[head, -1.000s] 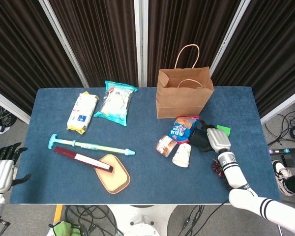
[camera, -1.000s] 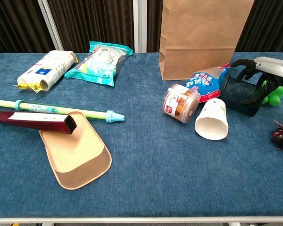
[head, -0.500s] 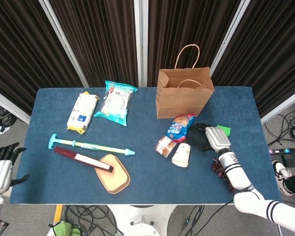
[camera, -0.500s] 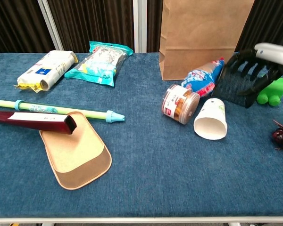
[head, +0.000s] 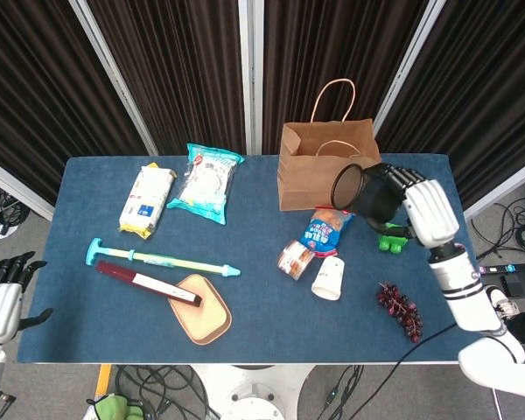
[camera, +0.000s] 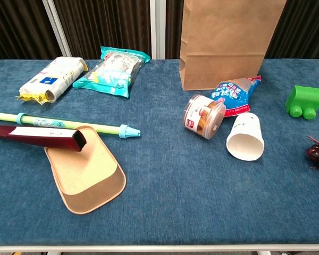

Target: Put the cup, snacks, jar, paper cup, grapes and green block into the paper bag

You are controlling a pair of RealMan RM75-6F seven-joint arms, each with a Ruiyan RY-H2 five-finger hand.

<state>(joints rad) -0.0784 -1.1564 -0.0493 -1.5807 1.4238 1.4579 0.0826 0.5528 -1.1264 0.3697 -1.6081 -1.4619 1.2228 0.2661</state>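
In the head view the right hand (head: 413, 208) sits at right of centre, raised above the table (head: 87, 332), its fingers wrapped around the black mesh cup (head: 360, 191). The cup is tilted on its side, with the open mouth turned toward the upper left, just in front of the right edge of the paper bag (head: 326, 171). The bag stands upright at upper centre with its handles up. Directly below the hand, the green block (head: 392, 240) rests on the table. Left of the block lies the blue snack packet (head: 325, 230), and the jar (head: 295, 259) lies on its side touching the packet's lower end. The paper cup (head: 330, 277) lies tipped over just beside the jar. The grapes (head: 401, 308) lie toward the lower right, apart from the rest. The left hand (head: 2, 302) sits at the lower left edge, off the table, fingers spread and holding nothing. The chest view shows neither hand.
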